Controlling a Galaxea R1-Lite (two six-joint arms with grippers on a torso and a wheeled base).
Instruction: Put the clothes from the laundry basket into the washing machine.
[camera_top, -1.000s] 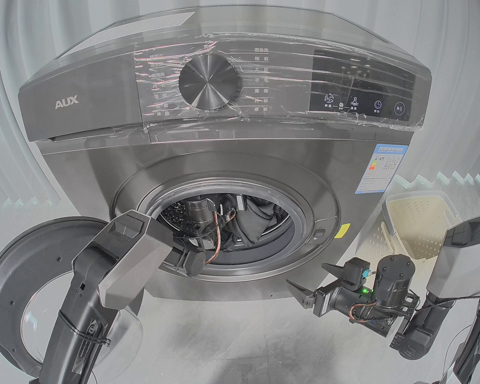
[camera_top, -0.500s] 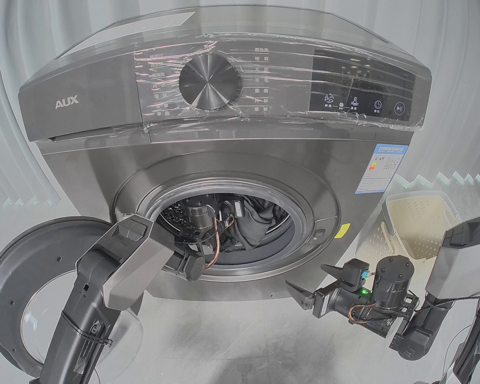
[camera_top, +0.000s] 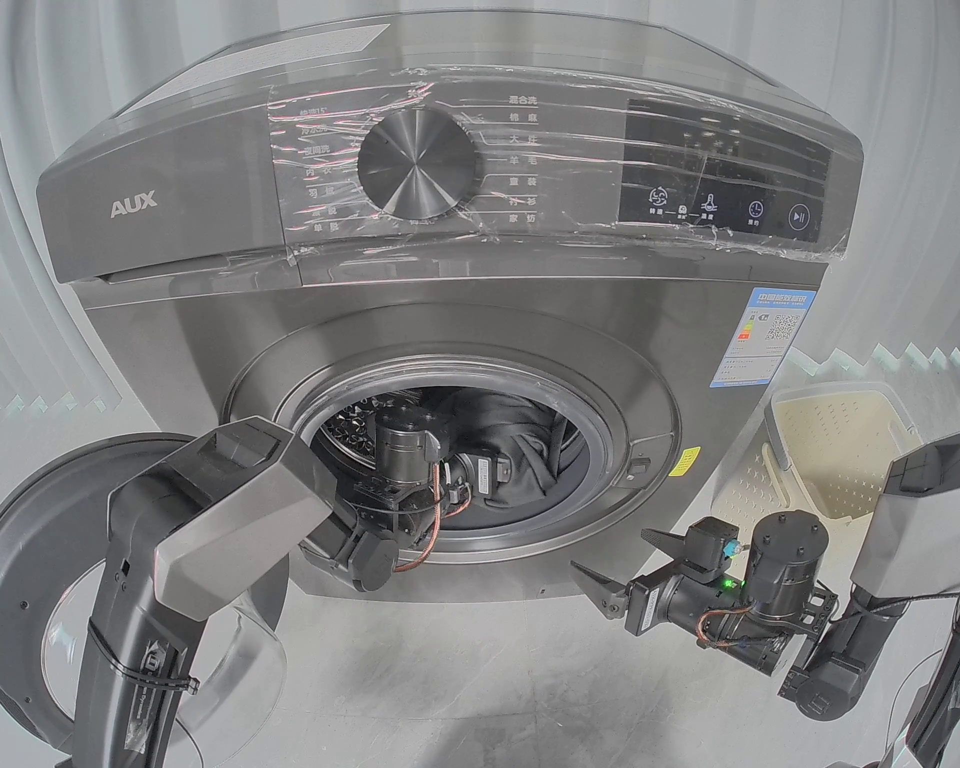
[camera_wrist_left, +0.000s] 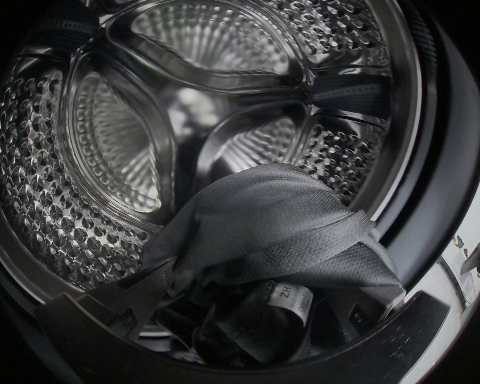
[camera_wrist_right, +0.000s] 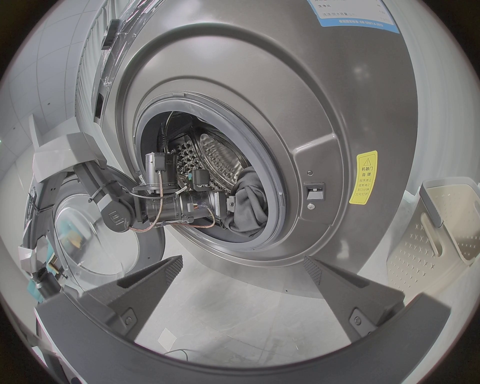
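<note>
A dark grey garment (camera_top: 520, 440) lies inside the washing machine drum (camera_wrist_left: 125, 150), heaped at the right of the opening (camera_wrist_right: 247, 205). My left gripper (camera_wrist_left: 250, 300) sits in the door opening with its fingers spread open, and the garment (camera_wrist_left: 280, 220) drapes over and between them, a white label showing underneath. From the right wrist view the left gripper (camera_wrist_right: 227, 205) touches the cloth at the drum's mouth. My right gripper (camera_top: 612, 558) hangs open and holds nothing, low in front of the machine and pointing left. The cream laundry basket (camera_top: 840, 440) stands to the machine's right, its visible inside bare.
The round machine door (camera_top: 60, 540) is swung fully open on the left, behind my left arm. Grey floor (camera_top: 500, 680) stretches in front of the machine. The basket (camera_wrist_right: 450, 225) leans by the machine's right corner, close to my right arm.
My left arm has drawn back and down from deeper in the drum toward the opening. The garment now lies spread wider at the drum's right. The right arm has not moved.
</note>
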